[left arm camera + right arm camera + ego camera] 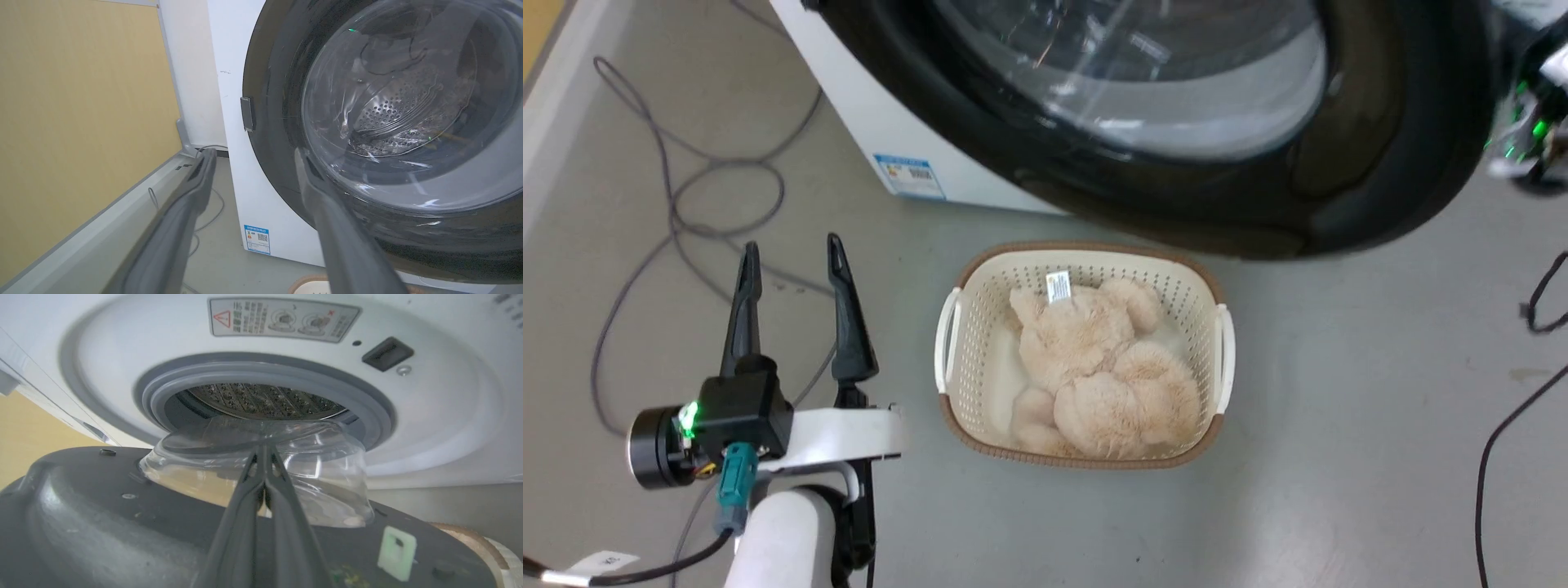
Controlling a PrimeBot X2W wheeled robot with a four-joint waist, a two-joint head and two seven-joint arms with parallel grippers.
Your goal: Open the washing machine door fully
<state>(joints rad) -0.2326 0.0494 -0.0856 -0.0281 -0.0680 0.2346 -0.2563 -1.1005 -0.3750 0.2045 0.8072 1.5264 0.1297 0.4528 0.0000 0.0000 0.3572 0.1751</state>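
Note:
The washing machine (866, 106) is white, and its door (1176, 188), a glossy black disc with a clear glass bowl (1143, 73), stands partly swung out over the floor. In the right wrist view the door's matte inner face (102, 522) and bowl (318, 469) lie below the grey rubber ring (253, 373) and steel drum (261, 402). My right gripper (264, 451) is shut, empty, its tips against the bowl. My left gripper (792, 245) is open over the floor, well left of the door. In the left wrist view, my left gripper (254, 154) points at the door's outer face (278, 122).
A cream basket (1086, 253) holding a beige plush toy (1094, 367) sits on the floor just below the door. Grey cables (670, 204) loop at the left, black ones (1503, 425) at the right. A yellow wall panel (81, 102) stands left of the machine.

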